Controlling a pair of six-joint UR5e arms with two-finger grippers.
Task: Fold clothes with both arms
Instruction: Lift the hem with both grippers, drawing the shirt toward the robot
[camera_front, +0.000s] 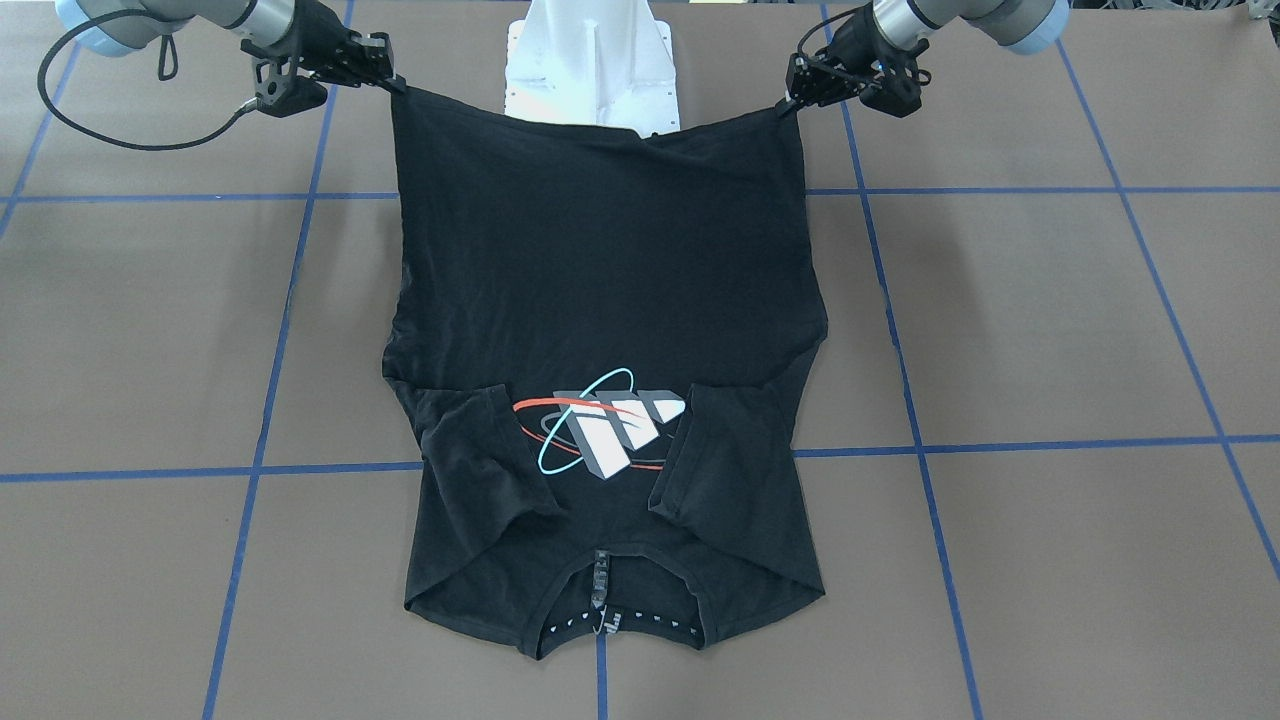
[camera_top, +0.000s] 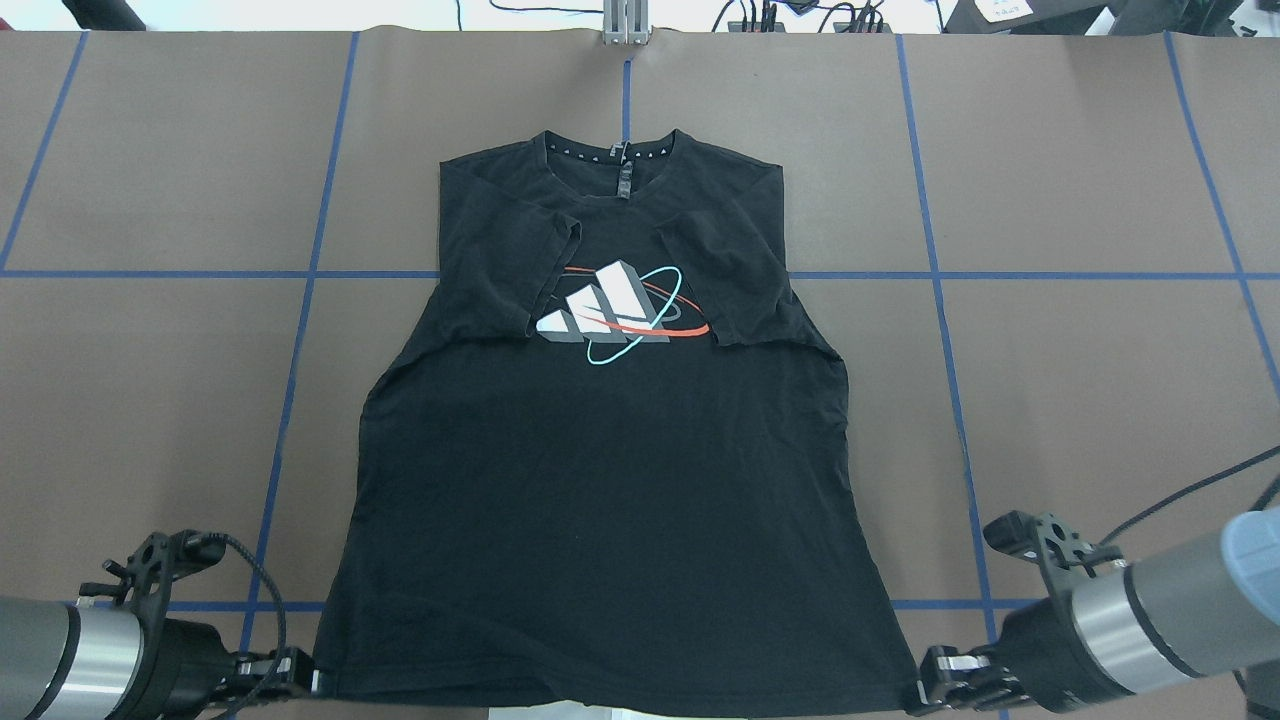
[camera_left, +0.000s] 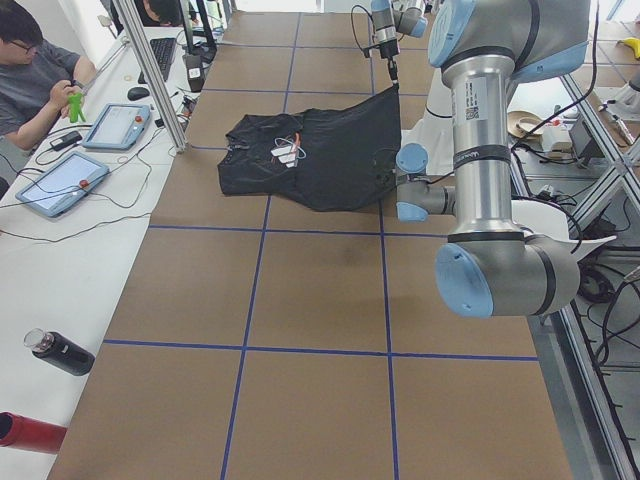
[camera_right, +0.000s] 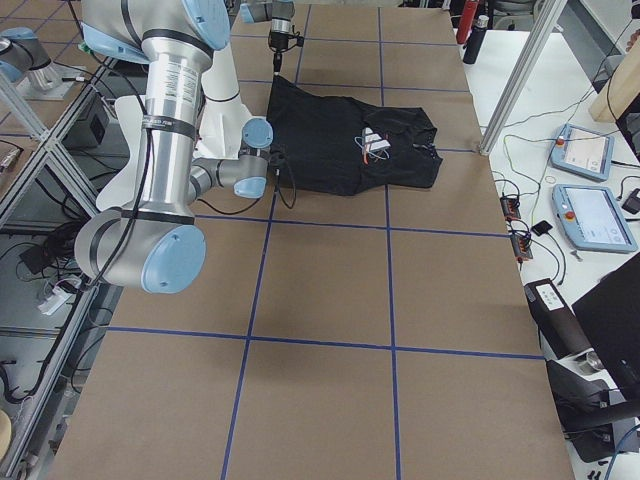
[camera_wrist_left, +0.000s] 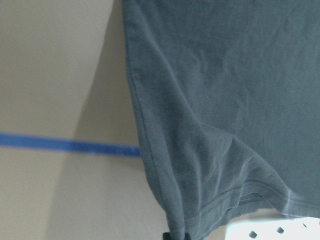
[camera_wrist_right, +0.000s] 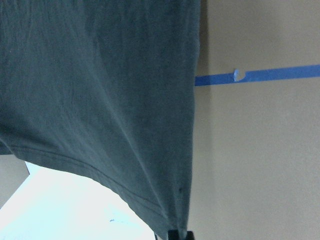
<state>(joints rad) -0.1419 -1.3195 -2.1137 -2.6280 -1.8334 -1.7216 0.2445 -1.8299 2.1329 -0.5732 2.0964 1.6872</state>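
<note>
— Front camera: what are you holding?
— My left gripper (camera_front: 788, 104) and right gripper (camera_front: 396, 84) each pinch a hem corner of the black T-shirt (camera_front: 600, 280), raised, I'd say, to fold it forward.
— Overhead?
— The hem is stretched between the pincers; the collar (camera_top: 620, 150) lies flat, well beyond them.
— Wrist cameras?
— Cloth is clamped at each tip.

Silver-grey tubular arms (camera_left: 480, 130) carry light-blue joint caps (camera_left: 475, 282) and black cables (camera_front: 140, 149).

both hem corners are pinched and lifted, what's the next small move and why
Probably carry both corners forward toward the collar: the left gripper and right gripper hold the T-shirt by its raised hem, and the sleeves lie folded in.
</note>
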